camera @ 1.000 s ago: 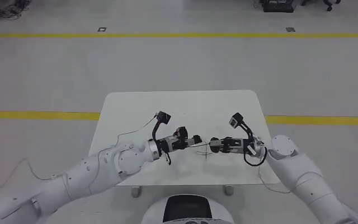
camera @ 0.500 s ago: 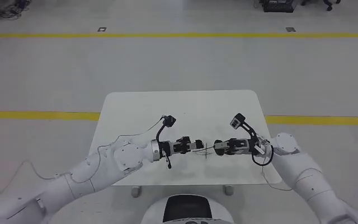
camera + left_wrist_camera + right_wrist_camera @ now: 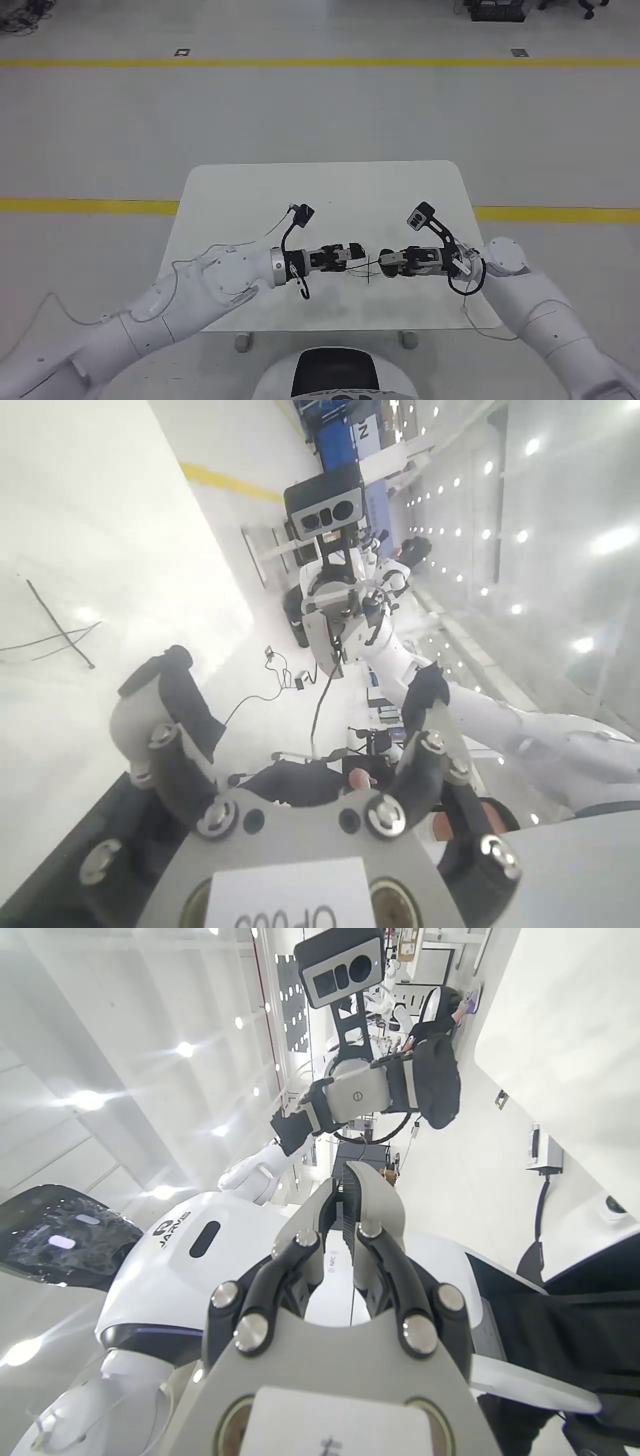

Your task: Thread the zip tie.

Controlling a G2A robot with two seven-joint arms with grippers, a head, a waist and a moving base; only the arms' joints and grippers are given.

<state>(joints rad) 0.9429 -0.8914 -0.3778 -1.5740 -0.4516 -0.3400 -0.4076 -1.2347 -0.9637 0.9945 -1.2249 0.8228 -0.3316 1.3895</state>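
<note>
1. A white table (image 3: pixel 250 200) with rounded corners is standing on a pale grey floor (image 3: pixel 320 120). Two yellow lines are crossing that floor, a far line (image 3: pixel 320 63) beyond the table and a near line (image 3: pixel 90 206) emerging on either side of it.
2. A zip tie is held in the right gripper's tips, reaching toward the left gripper. From above it is sitting between the two gripper tips.
3. The left gripper (image 3: pixel 352 254) and the right gripper (image 3: pixel 384 262) are facing each other tip to tip over the table, near but apart.
4. The left wrist view is settling the left gripper's state: its fingers (image 3: pixel 165 690) are standing wide apart, holding nothing. It is also resolving the mark on the table as one thicker dark line and thinner lines across it, where the top view is giving a small dark cross.
5. The right wrist view is showing the right gripper's fingers (image 3: pixel 375 1200) drawn together to a narrow slit. A thin dark line is running in that slit, but it cannot be told here whether it is the tie.
6. The same view is taking in ceiling lights and, farther off, the left gripper with its pads spread.
</note>
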